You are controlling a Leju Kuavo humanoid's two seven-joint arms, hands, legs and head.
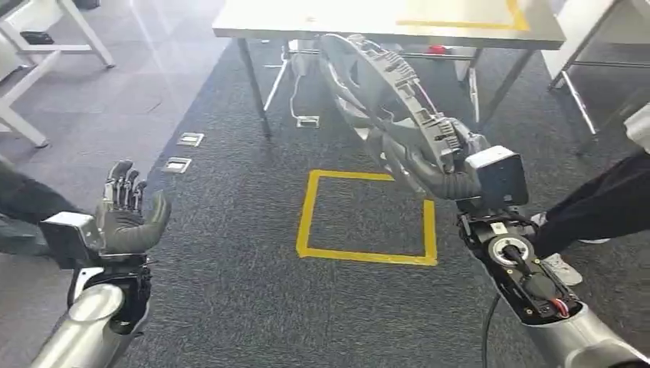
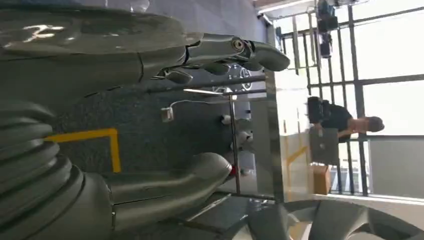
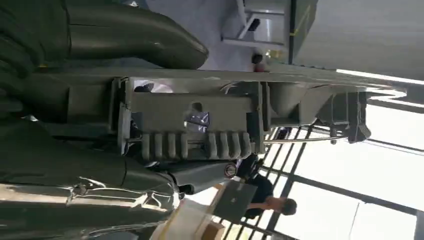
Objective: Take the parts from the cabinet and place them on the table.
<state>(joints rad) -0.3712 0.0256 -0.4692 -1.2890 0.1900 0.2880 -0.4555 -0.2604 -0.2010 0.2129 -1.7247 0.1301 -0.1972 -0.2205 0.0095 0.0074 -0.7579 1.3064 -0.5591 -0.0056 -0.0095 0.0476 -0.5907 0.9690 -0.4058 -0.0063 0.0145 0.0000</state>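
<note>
My right hand (image 1: pixel 441 178) grips the lower rim of a large grey round plastic part (image 1: pixel 387 100), a ribbed wheel-like frame that tilts up and away over the dark carpet toward a white table (image 1: pixel 345 23). Close up in the right wrist view, the part's (image 3: pixel 200 117) ribbed edge lies clamped between the thumb and the fingers (image 3: pixel 135 35). My left hand (image 1: pixel 126 215) is raised at the left with fingers spread upward, holding nothing; the left wrist view shows its thumb (image 2: pixel 185 175) and fingers (image 2: pixel 235 50) apart.
A yellow tape square (image 1: pixel 366 218) marks the carpet ahead. The table's legs (image 1: pixel 253 84) stand beyond it. Floor sockets (image 1: pixel 178 164) lie at the left. A person's dark trouser leg and shoe (image 1: pixel 598 211) are at the right. Another person (image 2: pixel 345 122) sits far off by windows.
</note>
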